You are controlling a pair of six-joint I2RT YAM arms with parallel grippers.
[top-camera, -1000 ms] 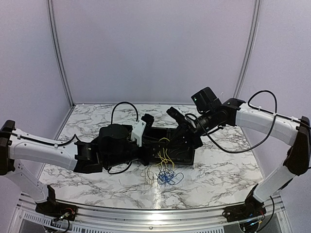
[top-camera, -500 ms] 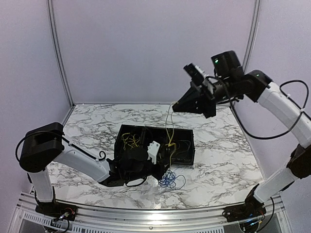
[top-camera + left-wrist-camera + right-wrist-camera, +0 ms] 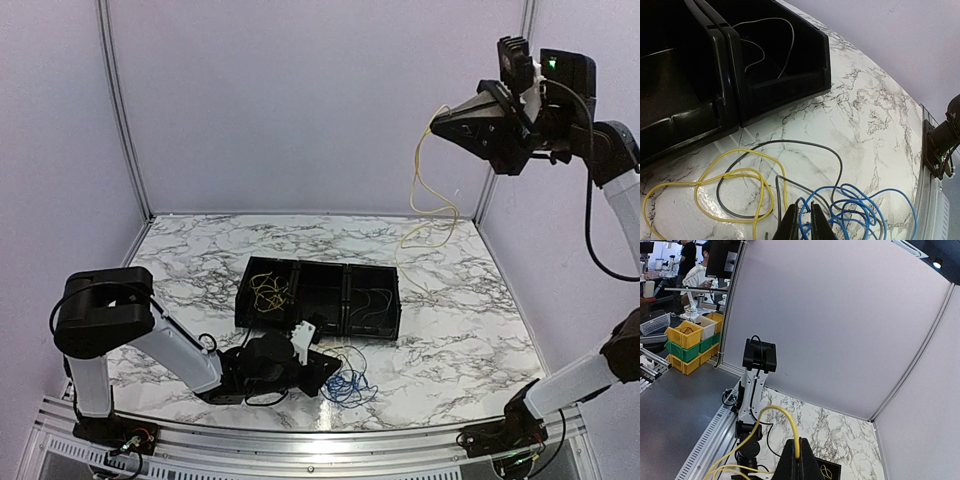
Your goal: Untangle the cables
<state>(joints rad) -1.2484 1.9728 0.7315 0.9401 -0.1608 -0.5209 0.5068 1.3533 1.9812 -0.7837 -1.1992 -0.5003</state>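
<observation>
Right tool (image 3: 438, 125) raised higher, yellow cable (image 3: 795, 432) dangling, blue cables (image 3: 345, 385) tangled

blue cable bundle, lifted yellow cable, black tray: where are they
blue cable bundle (image 3: 860, 212), left wrist view, middle of the loops
lifted yellow cable (image 3: 774, 407), right wrist view, top of arch
black tray (image 3: 345, 300), top external view, divider wall

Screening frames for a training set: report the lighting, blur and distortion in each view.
Top external: even, soft light, no blur, but the enclosure post bows. Left wrist: the cables are sharp; the black tray interior is almost featureless dark. Right wrist: strong wide-angle tilt, a ceiling lamp makes a bright spot top right, the right gripper is a dark silhouette.
</observation>
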